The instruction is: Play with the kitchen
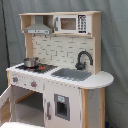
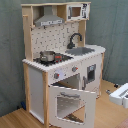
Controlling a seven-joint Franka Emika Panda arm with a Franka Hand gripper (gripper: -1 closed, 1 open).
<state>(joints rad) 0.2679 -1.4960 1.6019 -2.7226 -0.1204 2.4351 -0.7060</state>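
The oven door (image 2: 70, 104) lies nearest the camera in the second exterior view, swung sideways and open at the foot of the kitchen (image 2: 62, 60); in the first exterior view it shows only at the lower left edge. The kitchen stands on a wood floor (image 2: 107, 112) before a grey curtain (image 2: 112, 25), filling the middle of both exterior views.

On its counter (image 1: 100, 80) a small steel pot (image 1: 31, 62) sits on the stove (image 1: 35, 67), with the grey sink (image 1: 72, 74) and black faucet (image 1: 82, 59) beside it. Above are the range hood (image 1: 37, 27) and a microwave (image 1: 70, 23).

The pincer is partly in view, held sideways and told to open fully.

Risks, as I judge them: the open door juts out low and an incoming arm could strike or lean on it and strain its hinges; the loose pot could be knocked off the stove; the tall unit might tip if pushed high up.

The white object (image 2: 119, 94) at the second exterior view's right is most likely my pincer. No writing is readable.
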